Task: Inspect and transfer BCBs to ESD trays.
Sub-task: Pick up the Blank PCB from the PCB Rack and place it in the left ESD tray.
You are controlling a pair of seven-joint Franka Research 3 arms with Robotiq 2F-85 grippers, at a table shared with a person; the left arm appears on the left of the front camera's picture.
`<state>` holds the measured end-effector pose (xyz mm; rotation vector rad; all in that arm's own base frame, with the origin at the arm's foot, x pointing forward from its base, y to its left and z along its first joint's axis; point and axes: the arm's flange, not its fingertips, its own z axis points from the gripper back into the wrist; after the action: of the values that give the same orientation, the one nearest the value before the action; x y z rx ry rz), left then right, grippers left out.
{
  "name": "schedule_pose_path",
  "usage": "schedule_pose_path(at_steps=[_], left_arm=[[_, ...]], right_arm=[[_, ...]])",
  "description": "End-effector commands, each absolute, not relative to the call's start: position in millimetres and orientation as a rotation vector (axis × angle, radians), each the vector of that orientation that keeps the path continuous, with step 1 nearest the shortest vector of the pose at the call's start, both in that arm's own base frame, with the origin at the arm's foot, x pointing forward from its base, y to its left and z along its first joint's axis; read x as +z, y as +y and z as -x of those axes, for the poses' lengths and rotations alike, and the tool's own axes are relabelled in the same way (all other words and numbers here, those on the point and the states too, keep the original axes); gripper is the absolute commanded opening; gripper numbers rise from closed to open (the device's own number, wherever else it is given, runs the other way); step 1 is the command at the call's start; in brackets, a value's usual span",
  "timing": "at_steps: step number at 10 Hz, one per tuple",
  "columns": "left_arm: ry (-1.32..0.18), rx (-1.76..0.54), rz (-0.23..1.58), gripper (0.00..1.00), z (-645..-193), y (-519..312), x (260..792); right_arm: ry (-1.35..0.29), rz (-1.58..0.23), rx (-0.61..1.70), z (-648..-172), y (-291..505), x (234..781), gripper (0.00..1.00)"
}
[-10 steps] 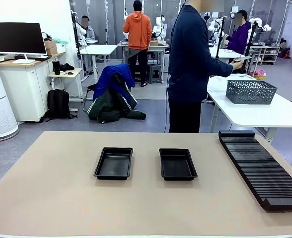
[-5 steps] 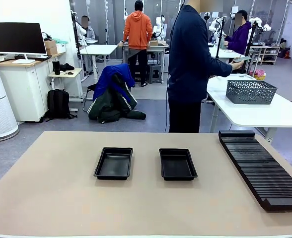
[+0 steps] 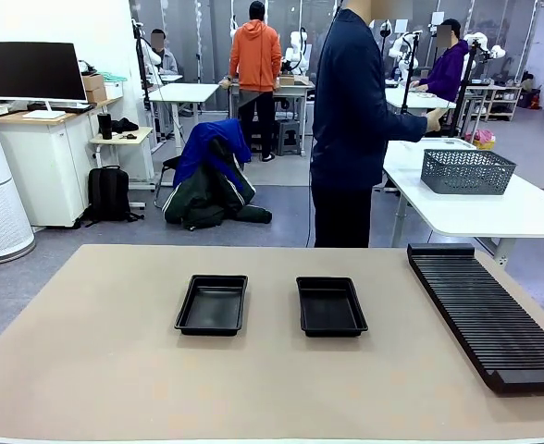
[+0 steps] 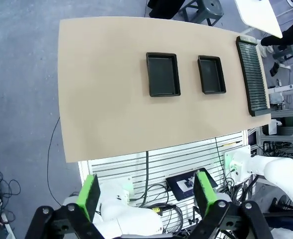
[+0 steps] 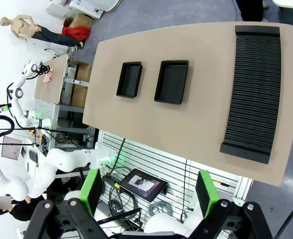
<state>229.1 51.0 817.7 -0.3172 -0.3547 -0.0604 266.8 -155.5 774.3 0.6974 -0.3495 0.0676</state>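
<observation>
The tan table [image 3: 96,370] spans the lower half of the front view, and both wrist views look down on it from high above. A person [image 3: 351,120] in a dark blue top stands at its far edge, top centre, body turned toward the right of the frame. Their forearm is held out level, and the hand [image 3: 434,119] is raised above a grey mesh basket [image 3: 466,171] on a white table [image 3: 494,213] at the right.

A long black ribbed rack [image 3: 489,314] lies along the tan table's right side, its long axis running from the near edge to the far edge.

Two black trays sit side by side at the table's centre, apart from each other. The left tray [image 3: 212,303] and right tray [image 3: 331,305] both have their long axis pointing away toward the person, and both floors are bare.

The left gripper [image 4: 147,194] hangs high over the robot's stand at the table's near side, pointing down, green pads spread wide with nothing between them. The right gripper [image 5: 148,193] is posed the same way, jaws wide and holding nothing.
</observation>
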Motion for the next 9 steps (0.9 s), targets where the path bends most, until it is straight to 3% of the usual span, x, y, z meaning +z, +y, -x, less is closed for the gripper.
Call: schedule_pose_path(at_steps=[1,9], left_arm=[[-0.358,-0.058,0.317,1.00,-230.0,51.4,817.5],[-0.358,-0.058,0.317,1.00,-230.0,51.4,817.5]], right_arm=[[-0.351,-0.697,0.073,-265.8,-153.7,775.3,1.00],[-0.351,-0.697,0.073,-265.8,-153.7,775.3,1.00]])
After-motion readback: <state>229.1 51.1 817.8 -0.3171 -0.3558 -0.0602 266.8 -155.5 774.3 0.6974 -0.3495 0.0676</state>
